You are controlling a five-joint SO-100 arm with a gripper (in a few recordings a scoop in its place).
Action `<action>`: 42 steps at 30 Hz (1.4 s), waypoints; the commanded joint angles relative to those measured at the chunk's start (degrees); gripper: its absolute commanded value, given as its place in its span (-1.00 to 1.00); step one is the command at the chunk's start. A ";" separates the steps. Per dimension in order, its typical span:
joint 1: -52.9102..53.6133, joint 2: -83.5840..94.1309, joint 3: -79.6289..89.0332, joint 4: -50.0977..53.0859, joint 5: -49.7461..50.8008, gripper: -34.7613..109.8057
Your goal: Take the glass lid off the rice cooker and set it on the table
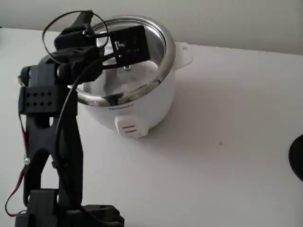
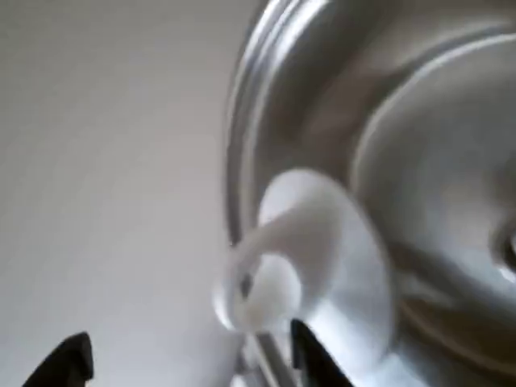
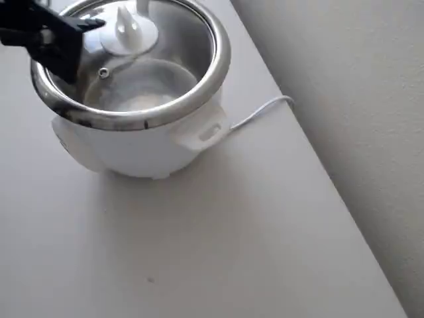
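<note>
Lid sits flat on the cooker, inside the steel rim, knob pointing up. Overhead view: cooker at the far left of the surface, white cord running off its right side toward the surface edge by the wall; bare surface near and right of it. Black arm reaches over the cooker's left side. Claw spread wide, its tips either side of the knob's near edge in wrist view, gripping nothing.
</note>
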 commanded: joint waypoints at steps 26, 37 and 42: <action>0.18 -0.88 -5.19 -13.18 1.93 -0.52; 0.88 13.62 -5.19 -14.59 1.76 -0.52; 5.19 20.04 -5.19 -15.21 1.32 -0.52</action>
